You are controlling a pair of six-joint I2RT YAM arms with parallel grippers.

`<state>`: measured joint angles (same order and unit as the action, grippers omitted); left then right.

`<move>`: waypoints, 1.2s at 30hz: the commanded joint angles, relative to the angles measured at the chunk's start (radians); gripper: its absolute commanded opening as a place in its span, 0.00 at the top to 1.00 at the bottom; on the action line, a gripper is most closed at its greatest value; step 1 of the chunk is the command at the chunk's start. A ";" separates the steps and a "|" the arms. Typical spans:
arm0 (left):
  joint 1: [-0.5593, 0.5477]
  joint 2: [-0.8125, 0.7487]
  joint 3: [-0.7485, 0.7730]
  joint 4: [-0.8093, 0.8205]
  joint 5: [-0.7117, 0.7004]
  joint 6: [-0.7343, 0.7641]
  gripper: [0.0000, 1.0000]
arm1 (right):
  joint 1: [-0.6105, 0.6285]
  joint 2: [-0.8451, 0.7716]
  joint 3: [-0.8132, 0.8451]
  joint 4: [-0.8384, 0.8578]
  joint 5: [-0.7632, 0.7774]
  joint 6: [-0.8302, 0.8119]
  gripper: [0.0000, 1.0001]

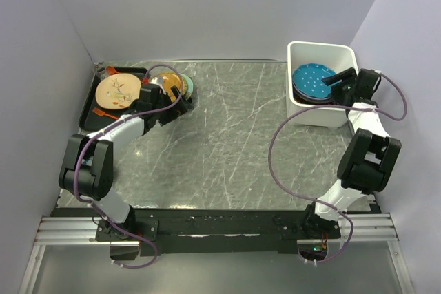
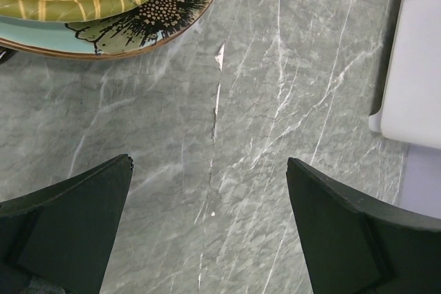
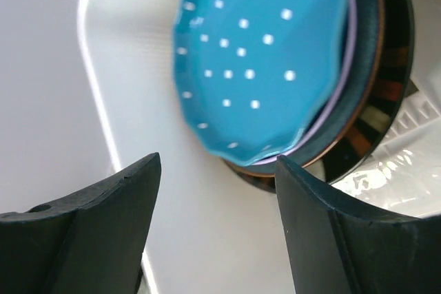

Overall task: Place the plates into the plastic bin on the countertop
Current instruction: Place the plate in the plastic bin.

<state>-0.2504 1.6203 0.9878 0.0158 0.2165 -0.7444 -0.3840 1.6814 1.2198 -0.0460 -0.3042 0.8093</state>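
The right jaws stand apart, gripping nothing, directly over the teal plate [image 3: 262, 67] stacked in the bin [image 1: 321, 46]. The left jaws gape wide and empty above the surface [image 2: 241, 135], more plates [image 2: 158, 12] just ahead.

Taking the plastic bin [image 1: 318, 115] as my reference, the area just to its left is bare countertop [image 1: 234, 142], a wide stretch either arm could sweep across. Inside the bin, the teal plate stack [image 1: 311, 82] covers most of the floor. The right wrist view shows only a strip of white floor beside it, so there is little room to reach down. My right gripper [image 3: 217, 163] hangs over the bin, jaws apart, with the side wall [image 1: 406, 46] close behind. Far left of the bin, a black tray [image 1: 87, 111], the remaining plates [image 1: 118, 91] and my spread left gripper [image 2: 210, 163] crowd that corner.
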 commanded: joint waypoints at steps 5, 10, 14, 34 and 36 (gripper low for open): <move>-0.003 -0.060 0.074 -0.046 -0.043 0.043 0.01 | -0.001 -0.149 0.082 -0.038 -0.013 -0.016 0.25; -0.003 -0.062 0.109 -0.079 -0.066 0.053 0.01 | 0.017 -0.195 0.132 -0.071 -0.030 -0.033 0.25; -0.001 -0.057 0.133 -0.097 -0.078 0.054 0.01 | 0.065 -0.216 0.161 -0.098 -0.039 -0.048 0.25; 0.143 -0.071 0.140 -0.142 -0.075 0.031 0.01 | 0.428 -0.161 0.262 -0.161 0.065 -0.142 0.26; 0.163 -0.068 0.141 -0.142 -0.071 0.027 0.01 | 0.444 -0.152 0.265 -0.164 0.059 -0.144 0.26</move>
<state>-0.1211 1.5864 1.0981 -0.1287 0.1345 -0.7181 0.0242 1.5143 1.4269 -0.2260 -0.2531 0.6857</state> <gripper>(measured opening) 0.992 0.742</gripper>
